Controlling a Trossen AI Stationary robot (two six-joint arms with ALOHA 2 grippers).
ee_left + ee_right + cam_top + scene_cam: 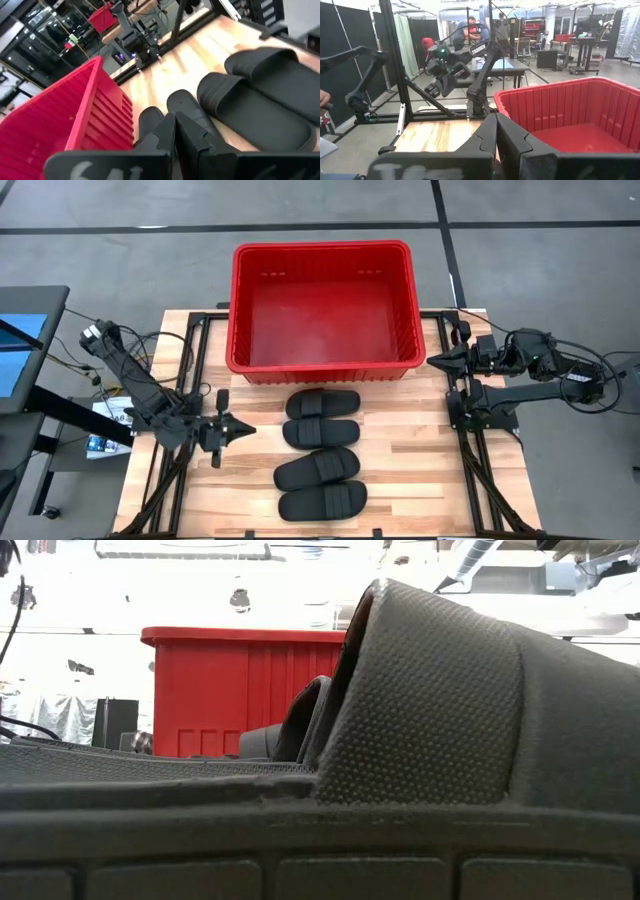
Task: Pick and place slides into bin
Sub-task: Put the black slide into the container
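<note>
A near slide [430, 700] hides most of the bin [230, 690].

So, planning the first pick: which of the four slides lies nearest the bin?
The slide at the far end of the row, just below the red bin; the other three lie progressively farther toward the table's near edge.

Overhead looking down, low view pressed against a slide [440, 710], both showing the bin [322, 305]

A pale wooden table [420, 470] on a grey floor [120, 250]; a person [471, 26] sits far behind.
</note>
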